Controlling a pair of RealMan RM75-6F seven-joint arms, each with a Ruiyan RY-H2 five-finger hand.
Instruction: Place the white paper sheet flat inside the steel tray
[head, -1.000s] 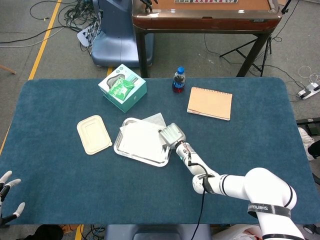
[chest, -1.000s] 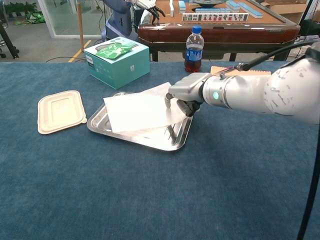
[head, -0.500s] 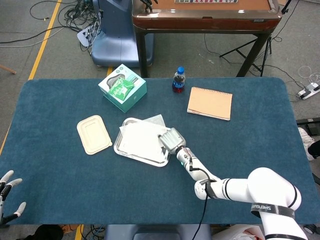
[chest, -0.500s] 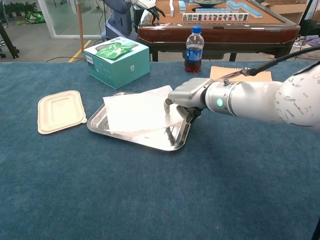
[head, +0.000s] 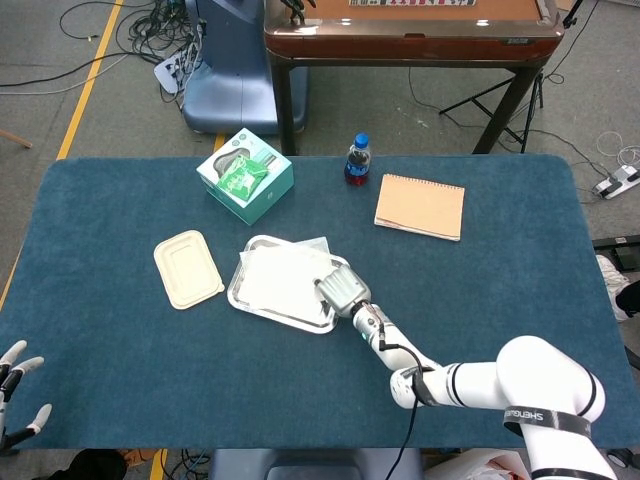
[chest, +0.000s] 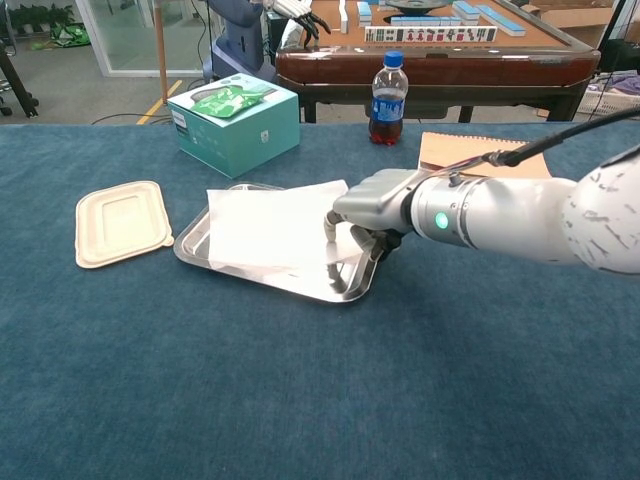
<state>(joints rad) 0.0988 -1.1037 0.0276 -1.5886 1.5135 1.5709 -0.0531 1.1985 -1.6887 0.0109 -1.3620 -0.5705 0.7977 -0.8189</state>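
Observation:
The white paper sheet lies over the steel tray near the middle of the blue table. Its far right corner sticks out past the tray's back rim. My right hand is at the tray's right end, fingers curled down and pinching the sheet's near right edge, which bends up there. My left hand shows only in the head view, at the lower left over the table's front left corner, fingers spread and holding nothing.
A beige lidded container lies left of the tray. Behind it stands a teal box. A bottle and a tan notebook sit at the back right.
My right hand has come down and toward the near side with the sheet's edge. The paper has slid further over the tray and lies lower. The left hand has stayed put.

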